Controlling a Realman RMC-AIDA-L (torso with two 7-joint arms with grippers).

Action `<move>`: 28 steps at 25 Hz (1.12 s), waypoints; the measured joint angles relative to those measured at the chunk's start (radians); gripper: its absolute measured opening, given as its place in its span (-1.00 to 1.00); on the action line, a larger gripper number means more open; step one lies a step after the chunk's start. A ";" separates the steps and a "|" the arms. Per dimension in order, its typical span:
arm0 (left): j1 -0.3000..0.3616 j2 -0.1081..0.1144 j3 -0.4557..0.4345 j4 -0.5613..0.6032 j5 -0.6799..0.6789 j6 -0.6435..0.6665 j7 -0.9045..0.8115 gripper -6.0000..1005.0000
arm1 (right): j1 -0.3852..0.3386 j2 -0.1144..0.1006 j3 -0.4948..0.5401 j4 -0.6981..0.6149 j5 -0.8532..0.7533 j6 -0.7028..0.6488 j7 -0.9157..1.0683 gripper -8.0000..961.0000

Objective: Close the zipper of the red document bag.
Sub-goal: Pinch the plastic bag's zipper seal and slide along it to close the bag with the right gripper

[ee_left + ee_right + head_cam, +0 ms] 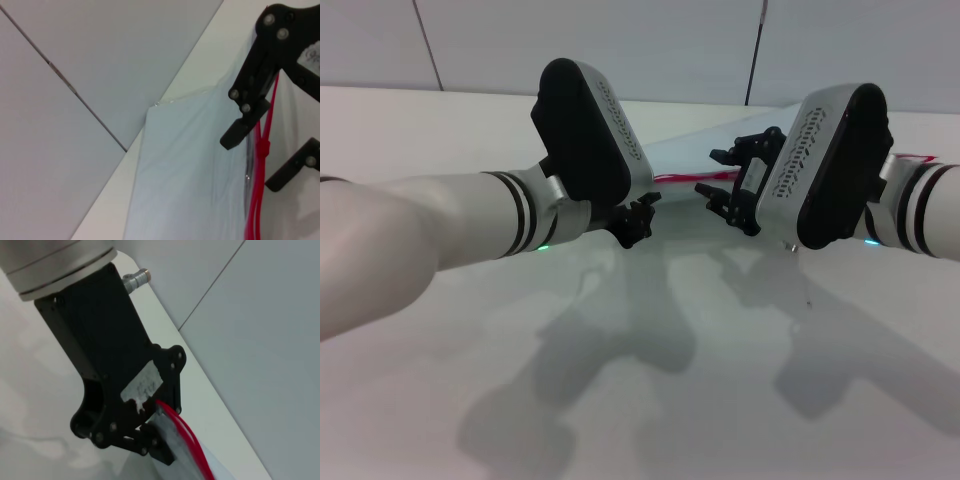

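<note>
Two black grippers meet over a smooth, glossy white table (650,400), which carries the soft grey shadows of both arms. Each arm is a rounded white tube ringed with black bands, ending in a bulky black wrist housing with a dotted edge.

Nearest, the left gripper (636,222) is clenched; the right wrist view shows its angular, bolted black fingers (152,446) pinched together on one end of the document bag (185,165), with the red lines of the zipper (263,145) running out from beside them. A scrap of white label is stuck on its body.

Just beyond it the right gripper (712,172) is partly open and grasps nothing. In the left wrist view its two thin, linked metal fingers stand one on either side of the zipper, apart from it.

Beyond both, the bag is held up off the table at one end, a thin, translucent, pale blue-white plastic sheet with slight creases and a sharp corner. The zipper is a narrow, bright red strip along the long edge nearest the grippers; it shows as two separate red lines.

Farthest off, a plain pale grey wall (620,40) made of flat panels with thin dark seams rises from the table's back edge.
</note>
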 joint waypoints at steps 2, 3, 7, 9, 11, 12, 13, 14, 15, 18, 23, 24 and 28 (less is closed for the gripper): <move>0.001 0.000 0.000 0.000 0.000 0.000 0.000 -0.87 | 0.001 0.000 0.000 0.000 0.000 0.000 0.000 -0.05; 0.001 0.001 0.000 0.000 0.000 0.000 0.000 -0.86 | 0.002 -0.001 0.001 0.000 -0.001 -0.001 0.000 -0.07; 0.001 0.001 0.000 0.000 0.000 0.000 0.000 -0.86 | 0.004 -0.001 0.006 0.000 -0.008 -0.003 0.004 -0.14; 0.001 0.001 0.000 0.002 0.000 0.001 0.000 -0.86 | 0.004 -0.001 0.007 0.000 -0.034 -0.004 0.022 -0.17; 0.000 0.001 0.000 0.003 0.000 0.001 0.000 -0.86 | 0.006 -0.001 0.003 0.000 -0.070 -0.006 0.051 -0.20; 0.000 0.001 0.000 0.005 0.000 0.002 0.000 -0.86 | 0.008 0.000 -0.002 0.000 -0.106 -0.006 0.078 -0.21; 0.001 0.001 0.000 0.008 0.000 0.002 0.000 -0.86 | 0.008 0.000 -0.004 0.000 -0.120 -0.004 0.089 -0.22; 0.001 0.001 0.000 0.011 0.000 0.002 0.000 -0.86 | 0.008 0.000 -0.004 0.000 -0.120 -0.004 0.089 -0.23; 0.002 0.001 0.000 0.013 0.000 0.002 0.000 -0.86 | 0.009 0.001 -0.005 0.000 -0.127 -0.004 0.094 -0.24; 0.003 0.001 0.000 0.015 0.000 0.002 0.000 -0.86 | 0.010 0.001 -0.008 0.000 -0.131 -0.002 0.102 -0.24; 0.003 0.001 0.000 0.015 0.000 0.002 0.000 -0.86 | 0.011 0.001 -0.016 -0.010 -0.131 -0.004 0.103 -0.27; 0.004 0.001 0.000 0.015 0.000 0.002 0.000 -0.86 | 0.011 0.001 -0.017 -0.013 -0.131 -0.006 0.104 -0.28; 0.006 0.001 -0.003 0.015 0.000 0.002 0.000 -0.86 | 0.011 0.001 -0.019 -0.020 -0.129 -0.009 0.108 -0.37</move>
